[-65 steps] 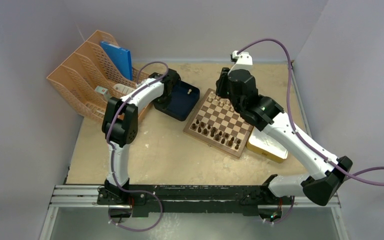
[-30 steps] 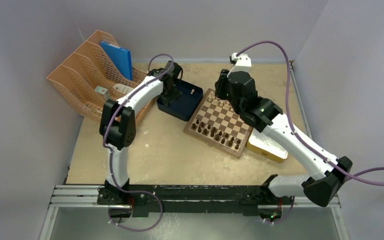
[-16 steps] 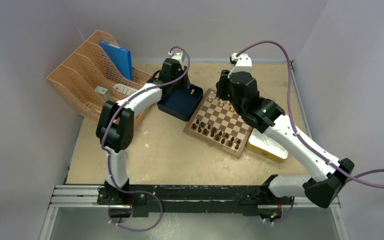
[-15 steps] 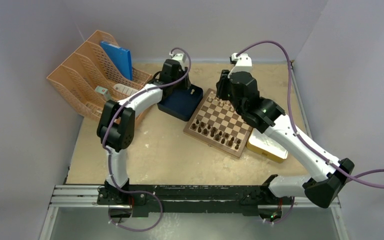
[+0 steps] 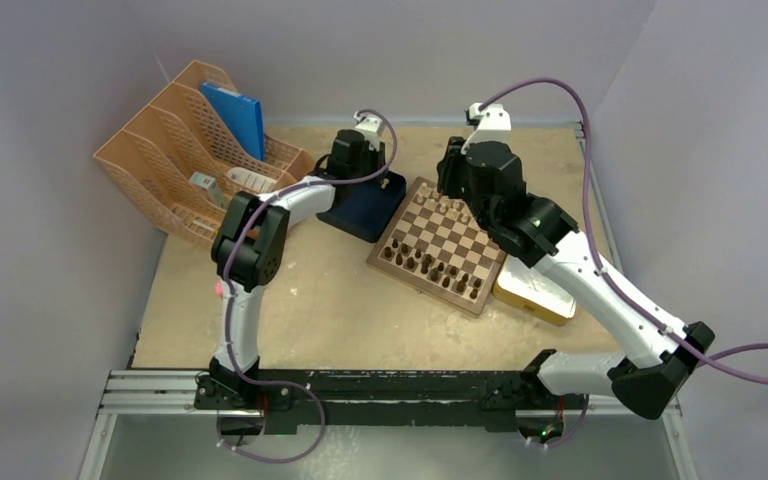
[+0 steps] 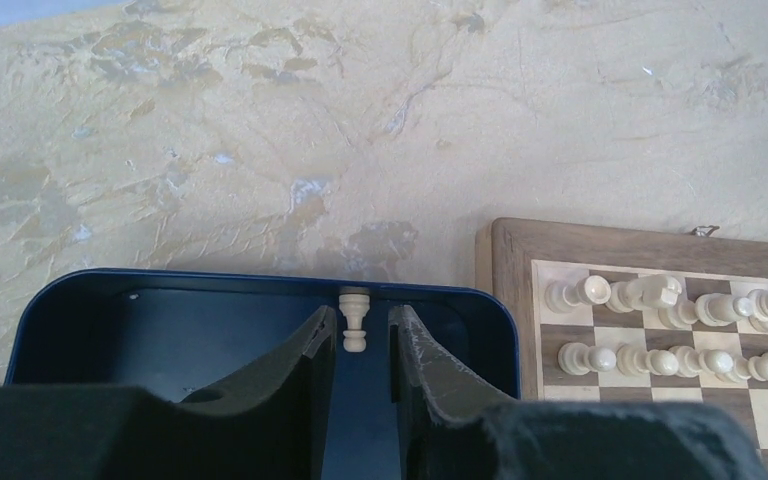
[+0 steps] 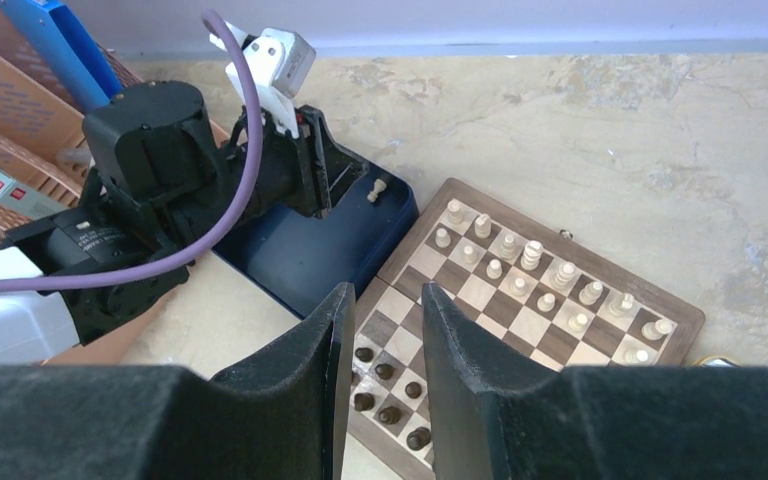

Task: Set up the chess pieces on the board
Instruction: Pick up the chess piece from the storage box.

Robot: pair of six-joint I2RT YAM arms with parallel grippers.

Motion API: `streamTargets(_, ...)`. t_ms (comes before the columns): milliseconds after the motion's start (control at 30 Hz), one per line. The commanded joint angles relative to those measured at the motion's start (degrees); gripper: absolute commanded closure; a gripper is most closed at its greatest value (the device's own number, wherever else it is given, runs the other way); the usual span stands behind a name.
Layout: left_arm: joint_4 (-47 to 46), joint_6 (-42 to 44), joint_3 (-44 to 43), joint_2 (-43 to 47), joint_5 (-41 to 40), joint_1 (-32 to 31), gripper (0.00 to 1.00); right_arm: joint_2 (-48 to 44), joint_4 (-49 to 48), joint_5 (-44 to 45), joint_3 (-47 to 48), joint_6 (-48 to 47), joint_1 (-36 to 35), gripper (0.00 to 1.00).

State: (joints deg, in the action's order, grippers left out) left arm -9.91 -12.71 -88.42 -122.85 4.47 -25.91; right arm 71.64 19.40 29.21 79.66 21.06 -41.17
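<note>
1. Cream pawn (image 6: pixel 355 322) sits in the dark blue tray (image 6: pixel 210 276), just beside the board (image 6: pixel 505 300), between the fingers of the left tool (image 6: pixel 360 312), which is open a bit and not touching it.
2. It should keep the pawn in the middle and close gently.
3. Then lift straight up, clear of the tray wall.
4. The right tool (image 7: pixel 385 292) is open a little, holds nothing, and hangs over the board.

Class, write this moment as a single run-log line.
left hand: open, lined up on cream pawn lying in blue tray, not gripped | right hand: open, empty, above board edge
</note>
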Motion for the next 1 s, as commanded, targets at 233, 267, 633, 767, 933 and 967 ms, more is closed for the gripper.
streamTargets(233, -8.75, 0.59, 2.76, -2.34, 2.84, 0.07, 0.76, 0.62, -0.50, 3.11, 3.04, -1.71, 0.29, 0.66)
streamTargets(267, -9.07, 0.52, 2.88, -2.58, 3.16, 0.07, 0.76, 0.77, -0.50, 3.20, 3.00, -1.79, 0.24, 0.66)
streamTargets(633, -10.06, 1.68, 3.54, -4.76, 2.96, 0.09, 0.77, 1.83, -1.71, 4.05, 2.51, -2.98, 0.25, 0.66)
streamTargets(767, -10.58, 2.09, 2.90, -5.88, 3.84, 0.12, 0.77, 1.93, -1.73, 4.23, 2.45, -3.27, 0.30, 0.66)
streamTargets(933, -11.36, 1.90, 2.84, -6.80, 3.86, 0.07, 0.78, 1.63, -1.64, 4.36, 2.21, -3.29, 0.24, 0.66)
streamTargets(967, -11.36, 1.98, 2.78, -7.02, 3.84, 0.07, 0.79, 1.58, -1.64, 4.36, 2.17, -3.27, 0.25, 0.66)
